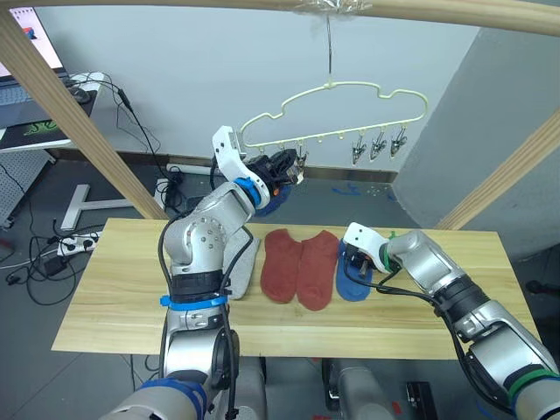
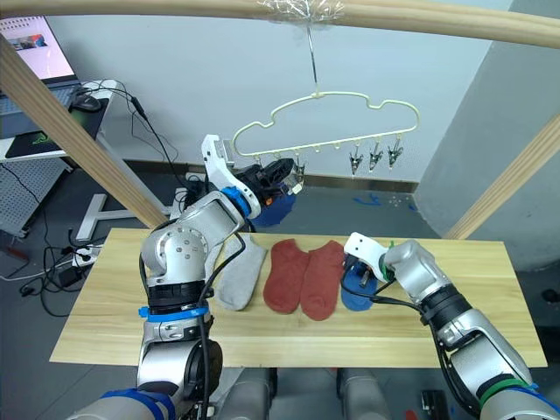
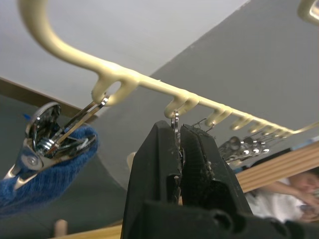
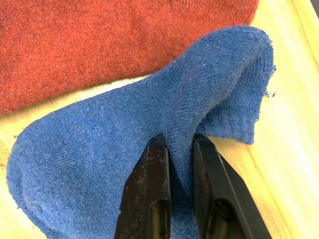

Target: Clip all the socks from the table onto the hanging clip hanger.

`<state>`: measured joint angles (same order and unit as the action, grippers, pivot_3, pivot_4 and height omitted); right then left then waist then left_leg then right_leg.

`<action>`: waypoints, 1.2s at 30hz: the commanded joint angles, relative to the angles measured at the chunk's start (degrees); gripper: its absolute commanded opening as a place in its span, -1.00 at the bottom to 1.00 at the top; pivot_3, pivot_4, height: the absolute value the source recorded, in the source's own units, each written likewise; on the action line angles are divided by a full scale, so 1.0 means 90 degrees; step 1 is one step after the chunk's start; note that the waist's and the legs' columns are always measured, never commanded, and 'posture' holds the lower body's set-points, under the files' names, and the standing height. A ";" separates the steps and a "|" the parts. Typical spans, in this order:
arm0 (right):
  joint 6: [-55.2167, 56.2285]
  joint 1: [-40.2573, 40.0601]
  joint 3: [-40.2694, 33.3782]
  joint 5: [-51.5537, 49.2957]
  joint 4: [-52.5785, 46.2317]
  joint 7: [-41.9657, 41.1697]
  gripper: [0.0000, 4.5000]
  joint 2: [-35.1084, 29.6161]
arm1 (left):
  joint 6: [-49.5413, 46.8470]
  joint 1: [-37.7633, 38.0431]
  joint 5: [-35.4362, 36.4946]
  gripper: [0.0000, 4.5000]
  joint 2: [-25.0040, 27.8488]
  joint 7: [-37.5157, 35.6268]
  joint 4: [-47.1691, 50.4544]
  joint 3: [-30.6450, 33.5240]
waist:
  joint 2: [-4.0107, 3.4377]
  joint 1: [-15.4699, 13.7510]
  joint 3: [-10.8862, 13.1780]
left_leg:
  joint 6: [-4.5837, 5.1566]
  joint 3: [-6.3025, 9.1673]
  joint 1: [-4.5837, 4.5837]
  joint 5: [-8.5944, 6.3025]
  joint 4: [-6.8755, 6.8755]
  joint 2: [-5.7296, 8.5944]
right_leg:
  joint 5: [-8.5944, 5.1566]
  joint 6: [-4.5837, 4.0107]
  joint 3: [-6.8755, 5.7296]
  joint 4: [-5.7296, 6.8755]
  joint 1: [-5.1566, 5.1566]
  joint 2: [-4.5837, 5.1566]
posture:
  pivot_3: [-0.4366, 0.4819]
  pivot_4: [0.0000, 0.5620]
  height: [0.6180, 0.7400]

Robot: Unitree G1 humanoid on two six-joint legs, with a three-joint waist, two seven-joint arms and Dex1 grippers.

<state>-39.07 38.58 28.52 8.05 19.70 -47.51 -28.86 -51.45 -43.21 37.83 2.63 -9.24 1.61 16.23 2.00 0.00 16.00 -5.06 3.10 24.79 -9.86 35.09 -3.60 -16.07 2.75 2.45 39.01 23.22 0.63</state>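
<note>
The pale yellow clip hanger (image 1: 337, 136) hangs by its hook from the top pole. A blue sock (image 3: 55, 169) hangs from its leftmost clip. My left gripper (image 3: 178, 130) is raised to the hanger and shut on the second metal clip (image 3: 175, 119). On the table (image 1: 114, 297) lie two light grey socks (image 2: 241, 276), two rust red socks (image 1: 282, 262) (image 1: 319, 267) side by side, and another blue sock (image 4: 124, 149). My right gripper (image 4: 180, 142) is shut on a raised fold of this blue sock, just right of the red pair.
Slanted wooden poles (image 1: 70, 122) (image 1: 507, 175) rise at both back corners of the table, joined by a top pole (image 1: 437, 10). A desk with a laptop (image 1: 17, 87) and floor cables stands far left. A person (image 3: 294, 191) appears beyond the hanger.
</note>
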 commanded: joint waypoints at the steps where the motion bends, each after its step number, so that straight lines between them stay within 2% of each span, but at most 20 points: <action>1: -0.0528 -0.0177 -0.0470 -0.0235 -0.1018 -0.0225 -0.75 -0.0286 | -0.0341 -0.0225 0.0580 -0.97 0.0084 -0.0039 0.0017 0.0300 | 0.0000 -0.0004 0.0000 | 0.0000 0.0000 0.0002 0.0000 0.0000 0.0001 | 0.0000 0.0000 -0.0001 0.0000 0.0001 0.0001 | 0.13 -0.17 1.00; 5: -0.1415 -0.0260 -0.0889 -0.0700 -0.2577 -0.0574 -0.75 -0.0598 | -0.0710 -0.0438 0.1077 -0.97 0.0152 0.0149 -0.0330 0.0752 | 0.0000 0.0002 0.0000 | 0.0000 0.0001 0.0003 0.0000 0.0000 0.0002 | 0.0000 0.0000 -0.0002 0.0000 0.0004 0.0002 | 0.08 -0.20 1.00; 9: -0.2219 -0.0125 -0.1122 -0.1151 -0.3617 -0.0705 -0.75 -0.0707 | -0.0975 -0.0626 0.1408 -0.97 0.0253 0.0299 -0.0708 0.1029 | 0.0000 0.0020 -0.0001 | 0.0000 0.0002 0.0003 0.0000 0.0000 0.0002 | 0.0000 0.0001 -0.0003 0.0000 0.0004 0.0001 | 0.04 -0.21 1.00; 14: -0.3004 0.0280 -0.1485 -0.1975 -0.4288 -0.0709 -0.75 -0.0269 | -0.1304 -0.0748 0.1864 -0.97 0.0278 0.0529 -0.0950 0.1295 | 0.0000 0.0039 0.0000 | -0.0001 0.0002 0.0003 0.0000 0.0000 0.0000 | 0.0000 0.0000 -0.0003 0.0000 0.0004 0.0001 | 0.01 -0.23 1.00; 17: -0.3220 0.0664 -0.1649 -0.2332 -0.4162 -0.0552 -0.75 0.0199 | -0.1387 -0.0767 0.1949 -0.97 0.0323 0.0598 -0.0975 0.1288 | 0.0000 0.0052 -0.0001 | -0.0002 0.0002 0.0002 0.0001 0.0000 0.0000 | 0.0000 0.0000 -0.0004 0.0003 0.0005 0.0001 | 0.01 -0.25 1.00; 23: -0.3098 0.1137 -0.1548 -0.2571 -0.3745 -0.0330 -0.75 0.0477 | -0.1363 -0.0770 0.1991 -0.97 0.0350 0.0665 -0.0946 0.1204 | 0.0000 0.0026 -0.0001 | -0.0004 0.0003 0.0004 0.0002 0.0000 0.0003 | 0.0001 -0.0001 -0.0007 0.0000 0.0005 0.0005 | 0.05 -0.27 1.00; 36: -0.2640 0.1526 -0.1216 -0.2542 -0.3057 -0.0186 -0.75 0.0352 | -0.1358 -0.0588 0.2002 -0.97 0.0324 0.0754 -0.0679 0.1075 | -0.0001 0.0016 -0.0001 | -0.0005 0.0003 0.0004 0.0002 -0.0002 0.0003 | 0.0001 -0.0001 -0.0009 0.0001 0.0006 0.0006 | 0.09 -0.28 1.00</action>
<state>-64.14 50.76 17.42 -14.67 -6.99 -49.52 -25.32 -63.55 -48.66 54.34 5.54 -2.62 -6.91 26.67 1.99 0.14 15.98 -5.11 3.13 24.83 -9.84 35.07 -3.57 -16.06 2.73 2.38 39.03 23.27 0.68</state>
